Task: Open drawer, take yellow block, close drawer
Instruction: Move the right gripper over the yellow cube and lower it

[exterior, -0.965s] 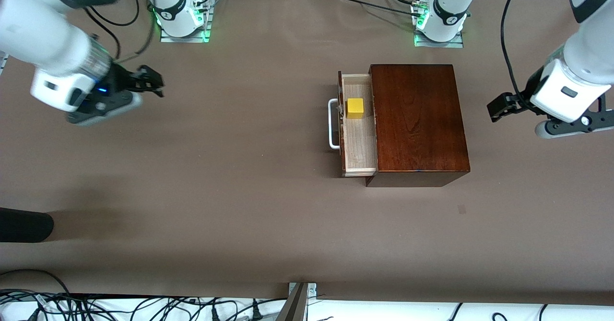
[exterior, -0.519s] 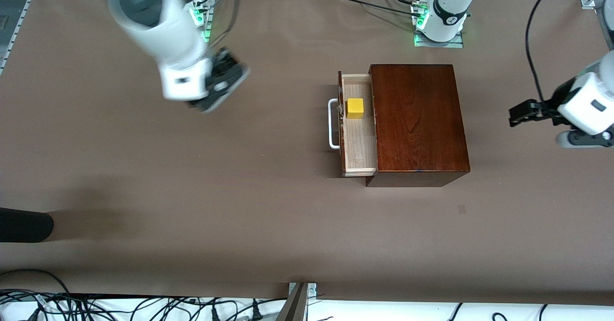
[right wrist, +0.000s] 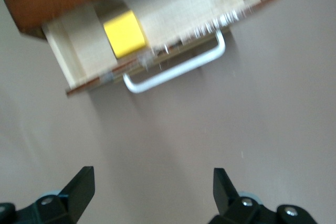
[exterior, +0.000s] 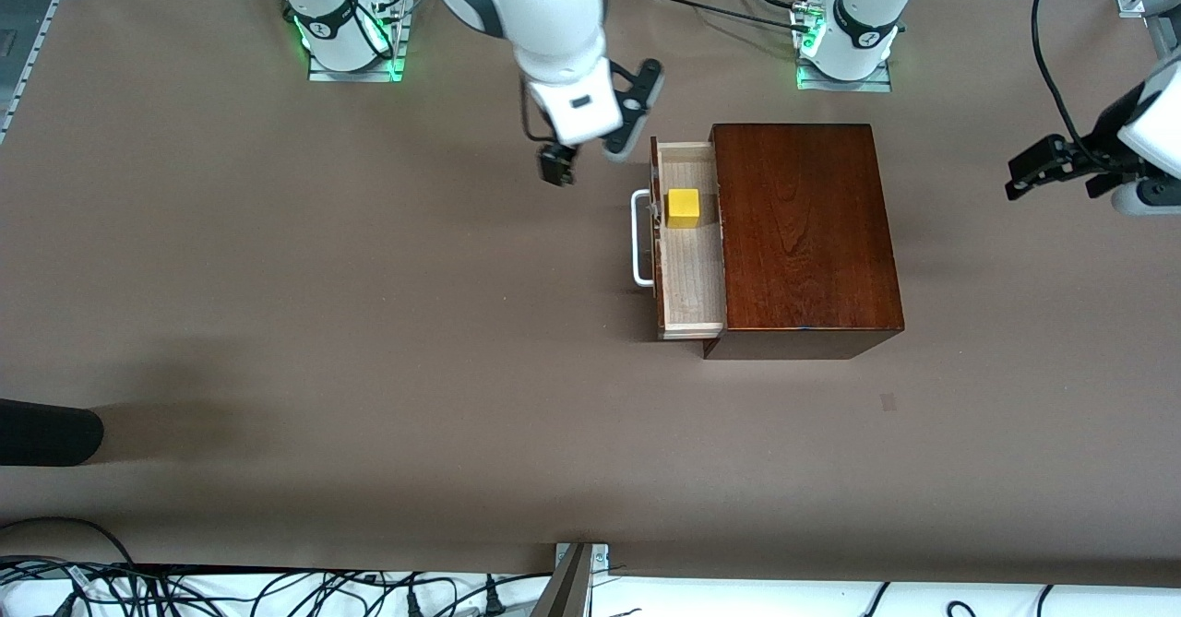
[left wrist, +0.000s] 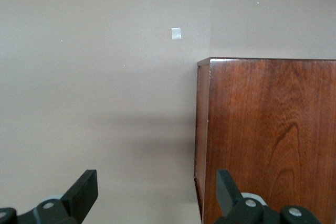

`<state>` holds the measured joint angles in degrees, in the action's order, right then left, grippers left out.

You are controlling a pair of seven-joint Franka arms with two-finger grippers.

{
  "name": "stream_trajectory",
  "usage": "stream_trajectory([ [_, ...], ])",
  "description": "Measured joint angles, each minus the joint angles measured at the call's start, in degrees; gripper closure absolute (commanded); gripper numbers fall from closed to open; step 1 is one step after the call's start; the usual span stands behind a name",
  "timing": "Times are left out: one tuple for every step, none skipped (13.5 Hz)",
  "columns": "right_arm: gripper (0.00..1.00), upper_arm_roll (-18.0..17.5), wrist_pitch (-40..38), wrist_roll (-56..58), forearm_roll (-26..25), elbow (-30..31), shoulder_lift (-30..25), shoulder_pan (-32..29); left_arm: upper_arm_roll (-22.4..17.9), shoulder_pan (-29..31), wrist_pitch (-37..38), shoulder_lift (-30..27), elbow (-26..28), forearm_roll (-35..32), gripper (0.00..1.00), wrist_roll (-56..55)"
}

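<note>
**Operator:** Report the state of the drawer unit.

**Inspector:** The dark reddish-brown polished wooden box (exterior: 805, 234) rests on the brown table covering (exterior: 369, 322), a little off the middle of the table toward the left arm's end. Its single drawer with the pale light-wood interior (exterior: 689, 266) stands pulled out part way, toward the right arm's end of the table. The white U-shaped bar handle (exterior: 638, 237) is fixed to the drawer front and nothing touches it.

**Operator:** Location of the task item?

**Inspector:** The small bright yellow cube (exterior: 684, 207) sits inside the open drawer, on the drawer floor, in the part farther from the front camera. It lies close against the drawer front. The right wrist view shows the same cube (right wrist: 124, 34) in the drawer, with the handle (right wrist: 176, 70) just beside it outside the front panel.

**Operator:** Right arm?

**Inspector:** The right gripper (exterior: 556, 166) hangs over bare table covering, just beside the drawer front and toward the right arm's end from it. Its jaws stand wide apart and empty — both fingers (right wrist: 79, 184) show in the right wrist view with only table between them.

**Operator:** Left arm?

**Inspector:** The left gripper (exterior: 1033, 170) is over the table at the left arm's end, well apart from the box. Jaws apart, holding nothing — the left wrist view shows the fingers (left wrist: 84, 190) spread, with a corner of the box (left wrist: 262, 129) ahead of them.
</note>
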<state>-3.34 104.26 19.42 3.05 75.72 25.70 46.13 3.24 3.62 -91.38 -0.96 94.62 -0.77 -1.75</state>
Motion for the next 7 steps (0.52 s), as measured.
stream_trajectory([
  [0.0,-0.76,1.64,0.14,-0.02,-1.04,2.02,1.0,0.04,-0.13,0.01,0.0,0.01,0.0,0.0,0.0],
  [0.0,-1.15,2.89,0.16,-0.61,-1.96,3.9,2.53,0.04,-0.17,0.01,0.06,0.01,0.0,0.0,0.0],
  [0.0,-1.32,3.89,0.16,-2.09,-2.81,5.53,4.29,0.04,-0.17,0.01,0.09,0.01,0.0,0.0,0.0],
  [0.0,-1.36,5.04,0.16,-3.91,-3.53,6.91,6.1,0.04,-0.17,0.01,0.08,0.01,0.0,0.0,0.0],
  [0.0,-1.37,6.26,0.12,-5.4,-4.1,8.06,7.66,0.04,-0.18,-0.01,0.08,0.0,0.0,0.0,0.0],
  [0.0,-1.37,7.5,0.12,-6.26,-4.55,9.08,8.64,0.05,-0.25,-0.01,0.08,-0.01,0.0,0.0,0.0],
  [0.0,-1.35,8.63,0.13,-6.59,-4.8,9.91,8.96,0.07,-0.4,-0.01,0.08,-0.01,0.0,0.0,0.0],
])
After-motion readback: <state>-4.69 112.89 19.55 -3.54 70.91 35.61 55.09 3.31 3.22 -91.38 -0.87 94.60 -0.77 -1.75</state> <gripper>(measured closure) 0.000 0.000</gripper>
